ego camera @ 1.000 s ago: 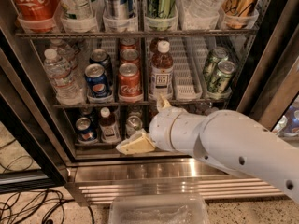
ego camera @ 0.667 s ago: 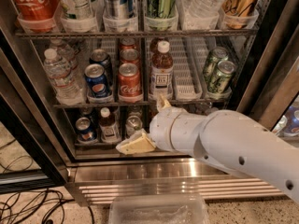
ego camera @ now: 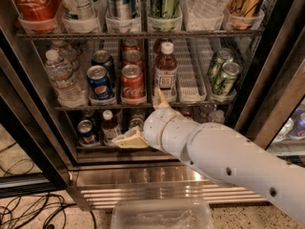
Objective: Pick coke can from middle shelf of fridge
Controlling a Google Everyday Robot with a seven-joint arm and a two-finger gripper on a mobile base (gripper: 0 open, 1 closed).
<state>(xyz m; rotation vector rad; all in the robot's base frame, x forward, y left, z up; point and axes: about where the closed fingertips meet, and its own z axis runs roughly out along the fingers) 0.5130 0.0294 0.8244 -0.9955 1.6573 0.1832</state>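
Observation:
The coke can (ego camera: pixel 132 83) stands at the front of a lane on the middle shelf (ego camera: pixel 190 90) of the fridge (ego camera: pixel 35 128), with two more red cans in line behind it. A blue Pepsi can (ego camera: pixel 99 81) stands just left of it. My gripper (ego camera: pixel 143 120) is below and slightly right of the coke can, in front of the shelf's rail. Its two beige fingers are spread wide: one fingertip (ego camera: pixel 159 98) points up beside the can's lower right, the other (ego camera: pixel 127 140) points left in front of the bottom shelf. It holds nothing. My white arm hides part of the bottom shelf.
A brown juice bottle (ego camera: pixel 165 71) stands right of the coke can, water bottles (ego camera: pixel 61 78) at the left, green cans (ego camera: pixel 224 75) at the right. A Coca-Cola can (ego camera: pixel 32 4) is on the upper shelf. A clear plastic bin (ego camera: pixel 162 213) and cables (ego camera: pixel 33 209) lie on the floor.

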